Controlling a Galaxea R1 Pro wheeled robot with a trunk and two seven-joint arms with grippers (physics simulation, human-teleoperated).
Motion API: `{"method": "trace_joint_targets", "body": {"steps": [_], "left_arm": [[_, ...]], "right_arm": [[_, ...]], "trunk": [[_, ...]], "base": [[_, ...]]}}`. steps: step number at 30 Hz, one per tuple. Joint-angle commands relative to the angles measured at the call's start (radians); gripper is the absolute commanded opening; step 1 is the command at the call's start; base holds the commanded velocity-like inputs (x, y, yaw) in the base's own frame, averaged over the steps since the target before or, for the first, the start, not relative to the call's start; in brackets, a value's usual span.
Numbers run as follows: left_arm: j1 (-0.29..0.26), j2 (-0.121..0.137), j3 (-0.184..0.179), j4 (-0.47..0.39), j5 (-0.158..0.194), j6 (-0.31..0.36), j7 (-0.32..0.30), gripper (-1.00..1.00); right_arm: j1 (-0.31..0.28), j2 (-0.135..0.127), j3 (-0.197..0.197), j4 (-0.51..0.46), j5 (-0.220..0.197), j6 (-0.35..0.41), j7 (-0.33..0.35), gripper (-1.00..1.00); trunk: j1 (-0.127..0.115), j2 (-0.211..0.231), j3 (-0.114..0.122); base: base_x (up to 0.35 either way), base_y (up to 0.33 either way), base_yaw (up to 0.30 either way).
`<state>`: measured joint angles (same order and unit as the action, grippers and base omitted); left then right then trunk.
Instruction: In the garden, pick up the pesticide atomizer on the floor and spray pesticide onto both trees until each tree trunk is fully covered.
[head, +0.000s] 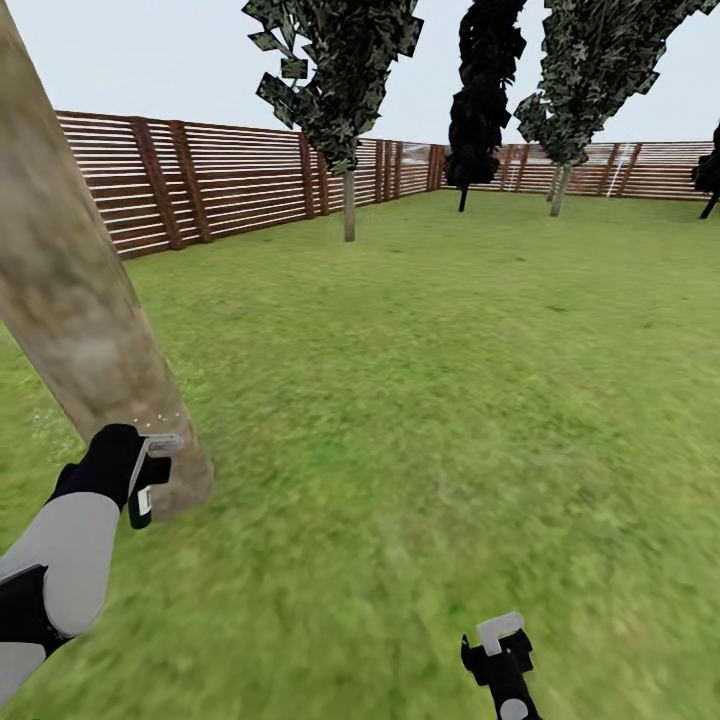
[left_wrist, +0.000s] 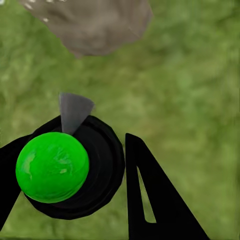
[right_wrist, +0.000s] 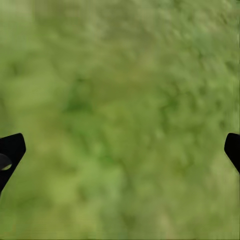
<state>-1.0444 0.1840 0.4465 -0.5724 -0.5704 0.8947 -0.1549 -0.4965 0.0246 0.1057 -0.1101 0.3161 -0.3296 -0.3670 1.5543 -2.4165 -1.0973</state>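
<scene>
1. My left gripper (left_wrist: 75, 170) is clamping the pesticide atomizer (left_wrist: 62, 167), green ball atop a black body, just beside the tree trunk (head: 75, 300) at the frame's left.
2. White pesticide specks (head: 160, 420) are dotting the trunk's base.
3. My right gripper (right_wrist: 120, 155) is hanging wide open over the grass (head: 430, 400) at lower right.

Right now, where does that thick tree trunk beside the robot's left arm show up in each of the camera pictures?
Head view: the tree trunk leans up the left edge, just behind the left gripper.
Left wrist view: its base sits at the top edge, beyond the green sprayer.
Right wrist view: not in it.
Shared landmark: the grass.
</scene>
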Motion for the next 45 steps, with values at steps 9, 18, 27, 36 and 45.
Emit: {"method": "trace_joint_targets", "body": {"steps": [9, 18, 27, 36, 45], "left_arm": [[0.000, -0.002, 0.006, -0.001, -0.007, 0.003, -0.009, -1.00], [0.002, 0.008, 0.005, -0.001, -0.011, 0.003, -0.009, -1.00], [0.013, 0.009, 0.004, 0.000, -0.015, -0.001, 0.000, -1.00], [0.014, 0.001, 0.004, 0.000, -0.014, -0.002, 0.000, -1.00], [0.010, -0.001, 0.004, 0.000, -0.015, -0.001, 0.001, -1.00]], "right_arm": [[-0.001, 0.000, 0.008, 0.001, 0.000, 0.000, -0.007, 1.00], [-0.001, 0.000, 0.009, 0.001, 0.000, 0.000, -0.007, 1.00], [-0.001, 0.000, 0.009, 0.001, 0.000, 0.000, -0.007, 1.00], [-0.001, -0.001, 0.008, 0.001, 0.000, 0.000, -0.007, 1.00], [-0.001, -0.003, 0.008, 0.001, 0.000, 0.000, -0.007, 1.00]], "trunk": [[0.000, 0.000, -0.001], [0.000, 0.000, -0.001], [0.000, 0.000, -0.001], [0.000, 0.000, -0.001], [0.000, 0.000, -0.001]], "base": [[0.164, -0.225, 0.276], [0.023, -0.271, 0.277], [0.138, -0.270, 0.277], [0.194, -0.231, 0.144], [0.192, -0.219, 0.000]]}}
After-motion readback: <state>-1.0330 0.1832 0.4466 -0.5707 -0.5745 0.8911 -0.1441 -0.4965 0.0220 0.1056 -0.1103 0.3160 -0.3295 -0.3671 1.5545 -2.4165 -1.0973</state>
